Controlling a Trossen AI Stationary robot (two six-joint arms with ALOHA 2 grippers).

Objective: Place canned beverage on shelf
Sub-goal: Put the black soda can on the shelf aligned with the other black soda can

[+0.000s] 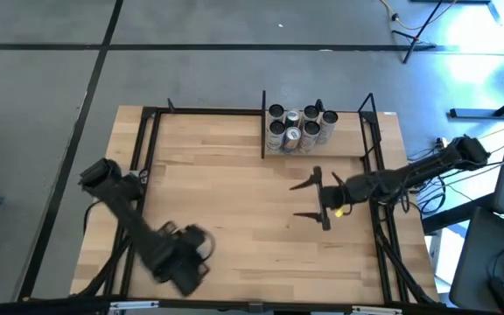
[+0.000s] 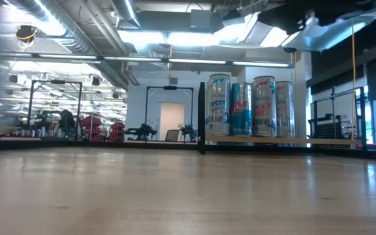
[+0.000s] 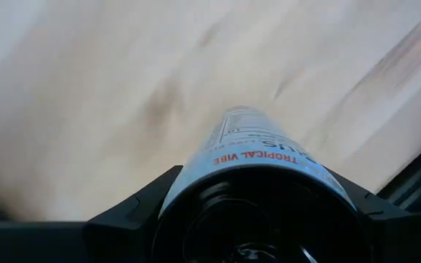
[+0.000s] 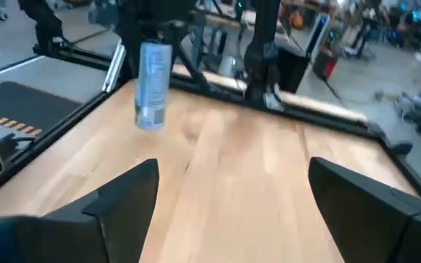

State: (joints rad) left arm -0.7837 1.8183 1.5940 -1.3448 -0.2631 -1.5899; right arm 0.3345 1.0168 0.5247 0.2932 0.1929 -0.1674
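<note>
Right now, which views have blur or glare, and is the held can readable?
Left wrist view: tabletop smeared with blur; the can in the left gripper reads "TROPICAL VIBE". Right wrist view: soft throughout, open right gripper included. Low view: ceiling lights glare above the shelf cans. High view: blue glare top right.

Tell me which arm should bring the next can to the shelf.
Left. Its gripper already holds a can above the table's near-left. The right gripper hovers empty, fingers apart, in front of the shelf, where seven cans stand.

Left gripper (image 1: 182, 262) clamped, raised off table; right gripper (image 1: 309, 200) spread wide.
</note>
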